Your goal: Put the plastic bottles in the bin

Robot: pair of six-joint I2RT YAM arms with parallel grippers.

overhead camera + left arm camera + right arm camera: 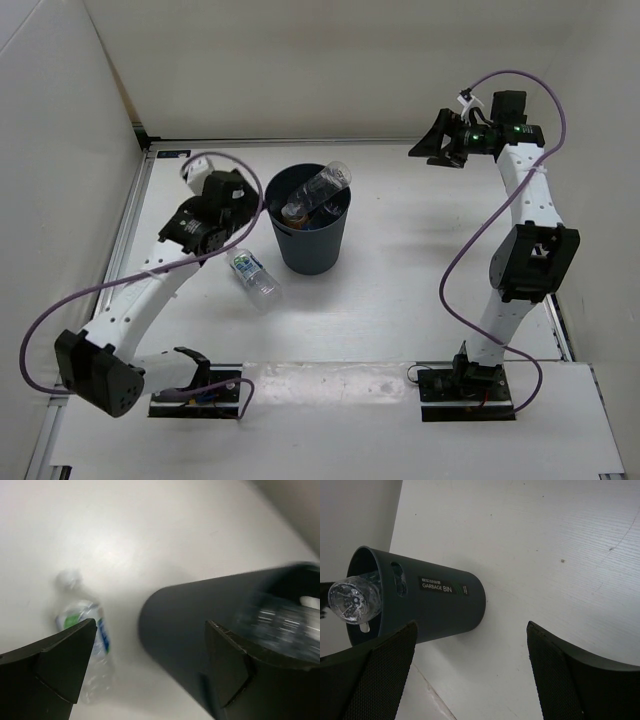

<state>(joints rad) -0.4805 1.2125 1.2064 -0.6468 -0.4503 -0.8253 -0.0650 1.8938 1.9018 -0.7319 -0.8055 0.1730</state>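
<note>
The dark blue-grey bin point(312, 238) stands mid-table. A plain clear bottle point(326, 186) leans out over its rim, and an orange bottle point(293, 210) shows inside. A clear bottle with a white-and-green label point(252, 274) lies on the table left of the bin. My left gripper point(240, 205) hovers open and empty between that bottle and the bin. In the left wrist view the lying bottle point(82, 630) and the bin point(190, 625) flank the left gripper point(150, 665). My right gripper point(432, 148) is open and empty at the far right. The right wrist view shows the bin point(435, 605) and the clear bottle's base point(351, 600).
White walls enclose the table at the back and left. A metal rail point(130, 215) runs along the left edge. A purple cable point(470, 240) loops off the right arm, and another point(60, 320) off the left.
</note>
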